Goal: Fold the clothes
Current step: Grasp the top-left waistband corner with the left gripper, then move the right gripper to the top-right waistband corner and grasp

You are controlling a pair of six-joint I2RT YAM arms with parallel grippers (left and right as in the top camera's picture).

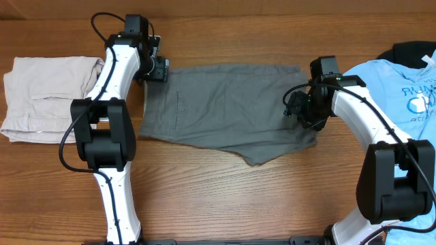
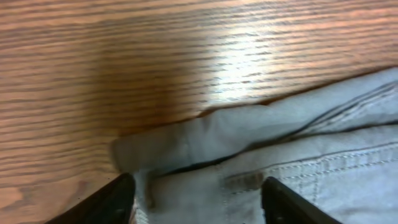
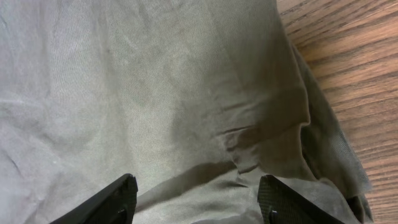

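Currently, the wooden table (image 1: 225, 197) carries the grey shorts (image 1: 225, 112) spread flat at centre, waistband to the left, with folded beige shorts (image 1: 44, 95) at the left edge and a blue T-shirt (image 1: 402, 88) at the right edge. The left gripper (image 1: 159, 68) sits at the far-left waistband corner, its 2 fingers apart with the corner fabric between them. The right gripper (image 1: 296, 105) sits over the right leg hem, its 2 fingers apart above creased fabric.

Most of frame: grey shorts (image 3: 155, 93), puckered fold right of centre. Upper right corner: wood table (image 3: 364, 53). Bottom edge: right gripper (image 3: 196, 202), jaws apart over the cloth.
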